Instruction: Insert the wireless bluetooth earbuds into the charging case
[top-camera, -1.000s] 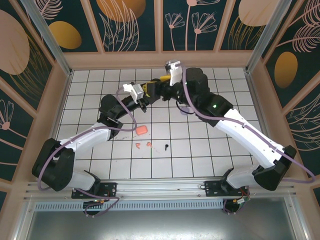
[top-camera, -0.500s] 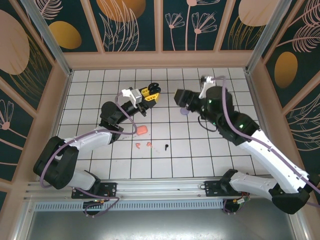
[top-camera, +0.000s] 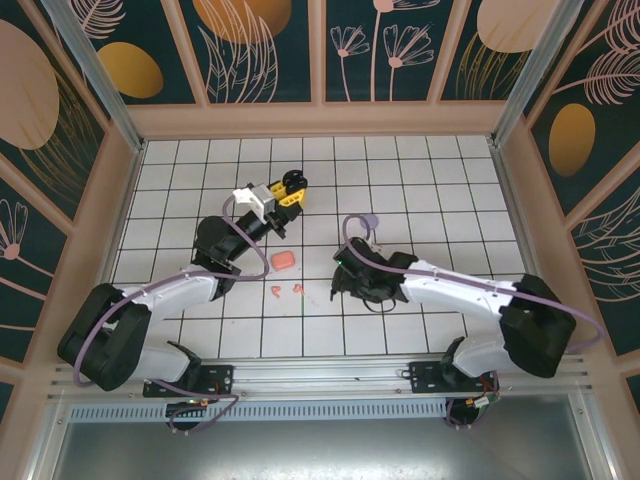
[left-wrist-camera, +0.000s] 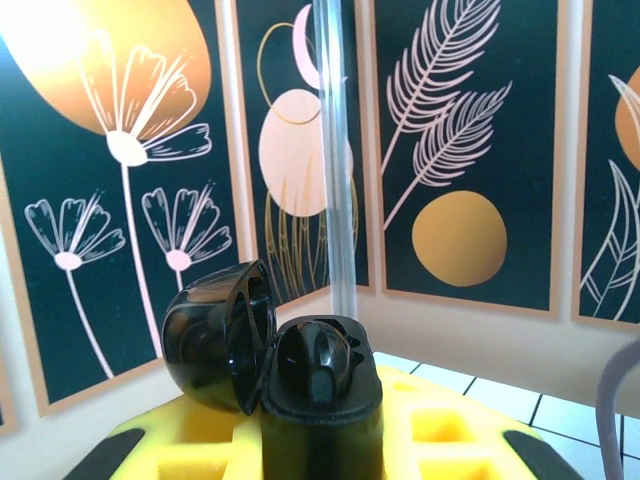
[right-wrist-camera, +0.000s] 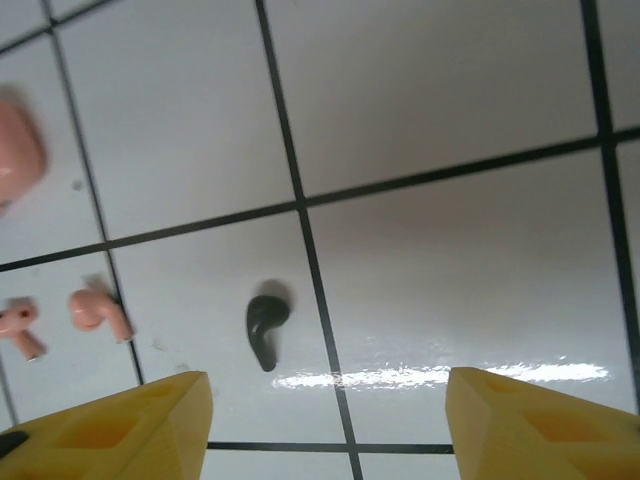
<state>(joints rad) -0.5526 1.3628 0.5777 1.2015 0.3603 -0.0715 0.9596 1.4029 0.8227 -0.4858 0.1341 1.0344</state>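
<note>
Hovering open over bare tiles (right-wrist-camera: 450, 100), right claw (right-wrist-camera: 325, 392) frames black earbud (right-wrist-camera: 265, 328); left claw (left-wrist-camera: 320, 440) pinches open case (left-wrist-camera: 320, 372).

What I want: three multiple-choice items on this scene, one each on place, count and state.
1. Where is the black earbud? A against the back wall; B on a white tile before the right gripper's open fingers; C on an arm's base.
2. How many salmon earbuds lie on the tiles? A one; B two; C four.
3. The lid of the black case in the left gripper is: A open; B shut; C missing.
B, it lies bare on tile; B, a pair lies together; A, it stands swung back.
</note>
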